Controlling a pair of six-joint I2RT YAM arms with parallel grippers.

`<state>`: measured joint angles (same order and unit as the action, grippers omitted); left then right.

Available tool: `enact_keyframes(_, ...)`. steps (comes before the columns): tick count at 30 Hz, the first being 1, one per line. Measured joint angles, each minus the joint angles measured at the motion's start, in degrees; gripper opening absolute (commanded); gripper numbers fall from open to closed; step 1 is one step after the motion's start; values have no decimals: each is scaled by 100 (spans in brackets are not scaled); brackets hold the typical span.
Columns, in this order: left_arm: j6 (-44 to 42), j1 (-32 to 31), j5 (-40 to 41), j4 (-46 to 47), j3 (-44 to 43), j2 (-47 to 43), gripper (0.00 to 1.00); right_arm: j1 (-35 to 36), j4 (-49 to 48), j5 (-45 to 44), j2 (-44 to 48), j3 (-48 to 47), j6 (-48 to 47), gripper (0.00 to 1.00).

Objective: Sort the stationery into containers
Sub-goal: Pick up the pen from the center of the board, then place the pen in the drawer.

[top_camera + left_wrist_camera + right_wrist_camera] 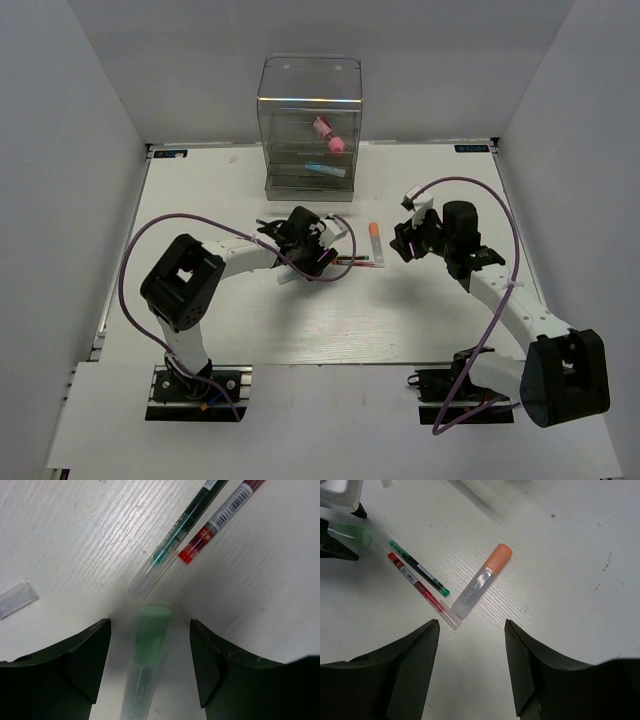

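Dark left fingers (75,670) apart astride frosted green-capped pen (151,632), right fingers (405,675) apart over grainy table (570,580)

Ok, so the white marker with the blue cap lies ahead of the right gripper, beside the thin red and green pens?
The cap is orange, not blue. The right wrist view shows the white marker with the orange cap lying ahead of the right gripper, beside the thin red pen and thin green pen.
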<state>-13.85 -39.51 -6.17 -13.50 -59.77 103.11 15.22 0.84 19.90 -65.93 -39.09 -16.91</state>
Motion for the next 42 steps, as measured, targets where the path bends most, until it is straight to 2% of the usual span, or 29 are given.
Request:
enact_keyframes(4,-42,0,24,-13,4,-7,72,-42,-42,42,48,15,0,61)
enact_keyframes(6,-48,0,39,-24,39,-35,69,-55,-59,66,59,33,2,61)
enact_keyframes(7,-50,0,48,-44,57,-55,57,-61,-59,79,59,33,2,61)
enact_keyframes(9,-15,0,83,-61,105,-94,41,-68,-63,101,61,33,2,61)
enact_keyframes(10,-7,0,111,-76,131,-120,28,-74,-66,116,61,33,2,61)
enact_keyframes(16,151,9,295,-249,264,-319,12,-105,-87,155,76,61,4,61)
enact_keyframes(18,273,44,345,-337,306,-481,2,-109,-90,173,76,63,4,61)
enact_keyframes(20,415,66,389,-321,310,-776,0,-114,-96,195,76,63,2,61)
enact_keyframes(27,1366,149,820,599,-155,-1661,0,-114,-114,275,76,96,-33,40)
enact_keyframes(33,2448,378,1475,2288,-483,-1615,0,-114,-105,304,79,153,-42,39)
enact_keyframes(36,2983,466,1856,3523,-326,-1434,0,-118,-105,306,79,153,-50,39)
enact_keyframes(42,3901,568,2649,5678,-195,-511,0,-125,-103,319,90,153,-85,39)
